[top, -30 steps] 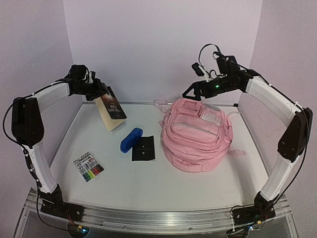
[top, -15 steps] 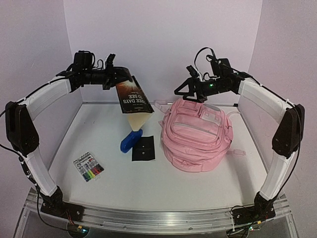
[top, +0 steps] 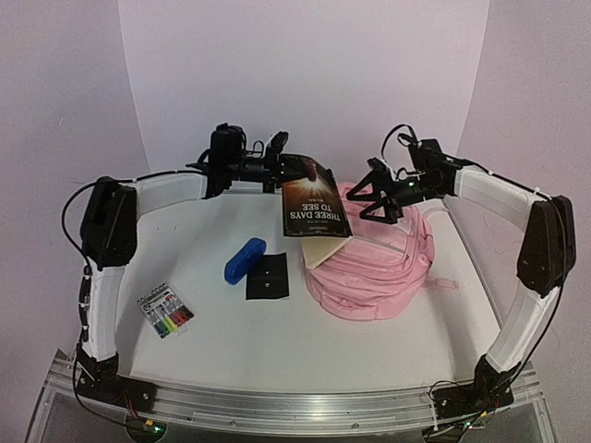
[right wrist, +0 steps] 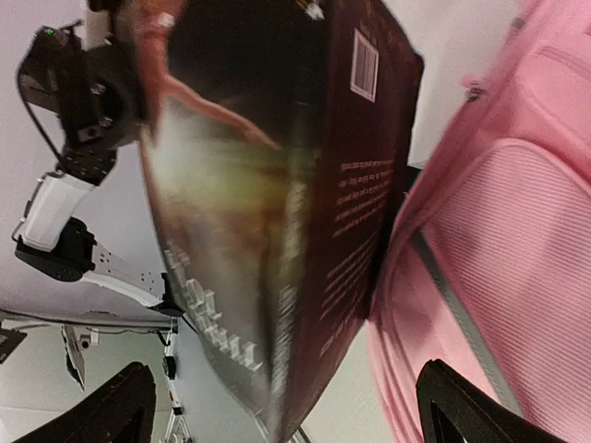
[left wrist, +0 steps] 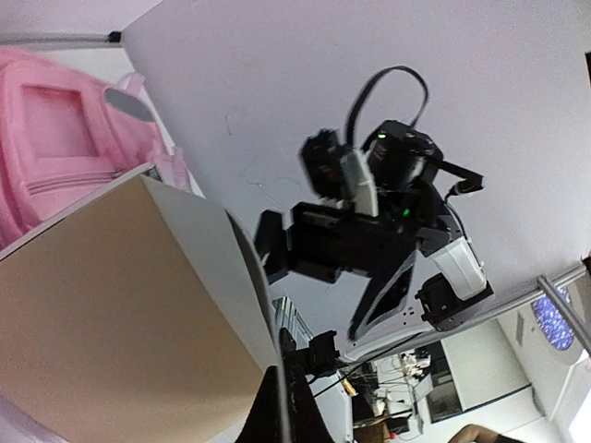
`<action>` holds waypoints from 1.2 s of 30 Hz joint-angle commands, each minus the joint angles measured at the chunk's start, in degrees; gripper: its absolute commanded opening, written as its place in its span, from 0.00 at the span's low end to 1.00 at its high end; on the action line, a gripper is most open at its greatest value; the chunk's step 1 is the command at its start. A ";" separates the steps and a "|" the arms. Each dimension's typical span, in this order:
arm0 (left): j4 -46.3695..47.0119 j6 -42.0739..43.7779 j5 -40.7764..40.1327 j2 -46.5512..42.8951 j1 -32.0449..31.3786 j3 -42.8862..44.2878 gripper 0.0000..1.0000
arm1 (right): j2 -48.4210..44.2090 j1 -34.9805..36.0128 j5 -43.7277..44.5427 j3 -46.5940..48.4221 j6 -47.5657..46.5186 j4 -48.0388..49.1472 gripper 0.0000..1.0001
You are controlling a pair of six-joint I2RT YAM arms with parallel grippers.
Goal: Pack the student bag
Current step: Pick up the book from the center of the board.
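The pink student bag (top: 374,268) lies on the table right of centre; it also shows in the left wrist view (left wrist: 55,157) and the right wrist view (right wrist: 503,249). My left gripper (top: 297,168) is shut on the top edge of a dark-covered book (top: 314,210), which hangs tilted over the bag's upper left edge. The book's pale page block covers the lower left of the left wrist view (left wrist: 111,305), with my left gripper (left wrist: 282,415) at the bottom. My right gripper (top: 367,197) is open just above the bag's top, facing the book (right wrist: 286,185). Its jaws stand wide apart (right wrist: 286,415).
A blue case (top: 245,259) and a black square pad (top: 267,277) lie left of the bag. A pack of coloured markers (top: 165,310) lies near the front left. Walls close the back and both sides.
My left arm has swung the book from the back left to over the bag's upper left edge. My right gripper has come down and in towards the bag's top.
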 commanded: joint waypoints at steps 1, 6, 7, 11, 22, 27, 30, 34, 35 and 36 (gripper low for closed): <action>13.40 -9.45 2.27 7.56 0.61 1.88 0.00 | -5.32 -6.89 0.90 -2.68 -0.56 -1.46 0.98; 13.41 -9.04 0.50 9.57 0.69 -1.19 0.00 | -6.26 -7.21 5.58 -5.65 -2.70 -3.28 0.97; 13.66 -9.08 0.68 9.78 0.68 -1.34 0.00 | -5.96 -7.16 6.07 -6.17 -3.04 -3.26 0.96; 12.61 -10.10 2.92 12.08 -0.05 3.61 0.00 | -4.21 -6.78 5.91 -5.20 -3.81 -3.39 0.93; -1.76 -7.93 2.65 19.26 -6.64 37.93 0.00 | -6.51 -14.37 5.18 -3.00 -5.72 -7.75 0.98; 11.12 -18.64 3.07 23.91 -8.94 35.53 0.00 | -7.88 -15.68 5.23 -4.65 -7.27 -10.49 0.98; 15.31 -20.40 -0.38 22.72 -8.10 24.20 0.00 | -8.88 -16.41 5.82 -5.49 -8.03 -11.57 0.98; 7.06 -15.55 -6.97 22.07 -6.43 16.39 0.00 | -9.47 -17.08 6.05 -6.59 -9.34 -12.89 0.98; 7.23 -15.69 -7.87 22.65 -6.21 15.58 0.00 | -9.34 -17.08 5.60 -6.88 -9.40 -13.01 0.98; 7.54 -16.29 -8.39 23.34 -6.04 15.23 0.00 | -9.22 -17.08 5.23 -7.20 -9.38 -13.07 0.98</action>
